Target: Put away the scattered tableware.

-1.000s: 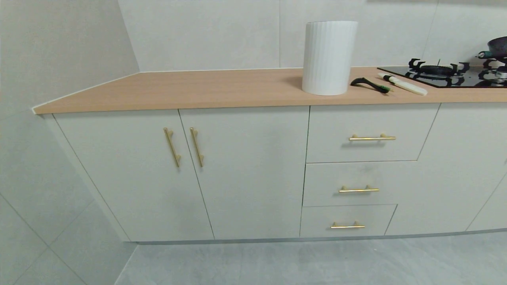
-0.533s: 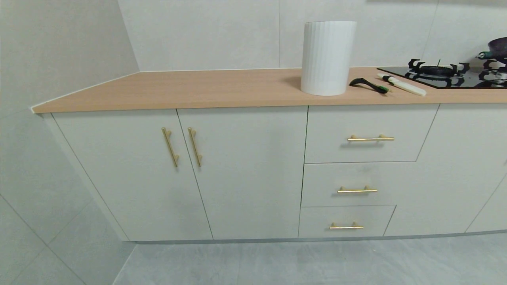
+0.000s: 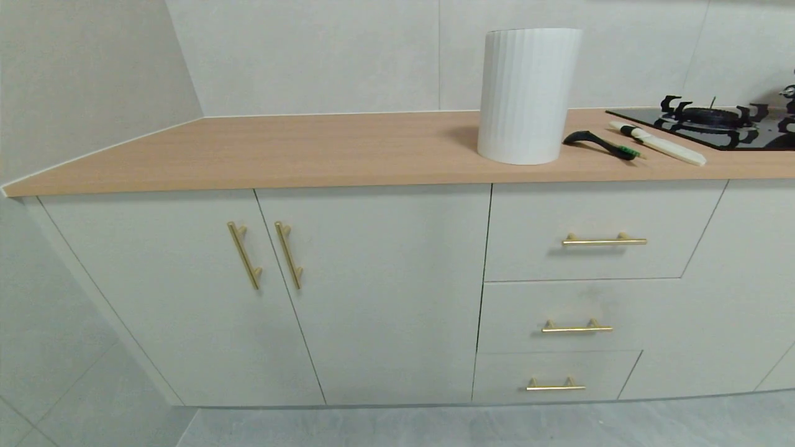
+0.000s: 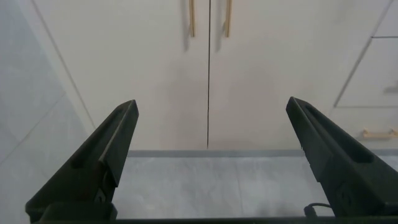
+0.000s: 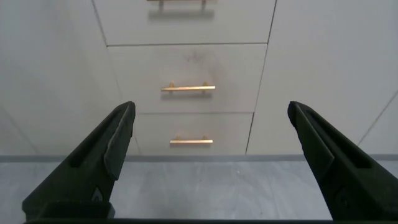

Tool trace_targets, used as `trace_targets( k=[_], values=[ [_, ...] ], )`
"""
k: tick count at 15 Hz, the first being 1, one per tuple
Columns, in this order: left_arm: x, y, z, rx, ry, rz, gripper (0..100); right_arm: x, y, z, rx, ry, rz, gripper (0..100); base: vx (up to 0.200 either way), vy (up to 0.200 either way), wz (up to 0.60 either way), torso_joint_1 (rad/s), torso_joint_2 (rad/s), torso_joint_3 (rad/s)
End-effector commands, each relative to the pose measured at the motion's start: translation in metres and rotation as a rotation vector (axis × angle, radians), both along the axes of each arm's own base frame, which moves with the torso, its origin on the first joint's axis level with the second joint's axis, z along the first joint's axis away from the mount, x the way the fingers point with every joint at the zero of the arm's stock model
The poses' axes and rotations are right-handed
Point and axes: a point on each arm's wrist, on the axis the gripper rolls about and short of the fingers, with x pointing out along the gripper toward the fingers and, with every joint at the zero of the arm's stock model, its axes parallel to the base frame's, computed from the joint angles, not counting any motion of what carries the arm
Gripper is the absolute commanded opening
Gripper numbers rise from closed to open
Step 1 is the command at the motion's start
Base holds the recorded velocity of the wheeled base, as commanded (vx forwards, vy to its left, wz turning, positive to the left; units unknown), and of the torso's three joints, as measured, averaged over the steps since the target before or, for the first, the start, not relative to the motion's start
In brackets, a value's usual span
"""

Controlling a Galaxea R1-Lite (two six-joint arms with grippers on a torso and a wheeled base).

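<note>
On the wooden countertop (image 3: 298, 149) stands a tall white ribbed container (image 3: 528, 93). Just right of it lie a black-handled utensil (image 3: 597, 143) with a green tip and a cream-handled knife (image 3: 659, 143). My left gripper (image 4: 208, 124) is open and hangs low in front of the double cabinet doors (image 4: 208, 68), holding nothing. My right gripper (image 5: 208, 124) is open too, low in front of the drawer stack (image 5: 186, 78), with nothing between its fingers.
A black gas hob (image 3: 714, 121) with pan supports sits at the counter's far right. Below are two doors with gold handles (image 3: 267, 254) and three drawers with gold handles (image 3: 604, 241). A tiled wall closes the left side; grey floor (image 3: 435, 428) lies in front.
The whole head picture has shifted and the cabinet looks larger and lower, so the camera has moved closer. The things on the counter have not moved.
</note>
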Motion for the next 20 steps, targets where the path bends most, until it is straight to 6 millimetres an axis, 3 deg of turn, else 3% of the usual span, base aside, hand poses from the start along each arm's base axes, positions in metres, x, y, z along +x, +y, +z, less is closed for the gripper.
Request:
trace_targets(
  k=[1,6,10,16,20],
  values=[
    [0.0000,0.0000,0.0000,0.000,0.001,0.000,100,0.0000,0.0000,0.0004,0.000,0.000,0.001,100,0.000,0.000,0.00,0.000,0.00,0.000],
    [0.0000,0.0000,0.0000,0.000,0.001,0.000,100,0.0001,0.0000,0.0000,0.000,0.001,0.001,100,0.000,0.000,0.00,0.000,0.00,0.000],
    [0.0000,0.0000,0.0000,0.000,0.001,0.000,100,0.0000,0.0000,-0.0001,0.000,0.000,0.001,100,0.000,-0.200,0.00,0.006,0.00,0.001],
    [-0.0001,0.0000,0.0004,0.000,-0.001,0.000,100,0.0000,0.0000,-0.0001,0.000,0.000,0.001,100,0.000,0.000,0.00,0.000,0.00,0.000],
    [0.0000,0.0000,0.0000,0.000,0.001,0.000,100,0.0000,0.0000,-0.0002,-0.002,0.001,0.001,100,-0.200,0.000,0.00,0.002,0.00,0.000]
  ],
)
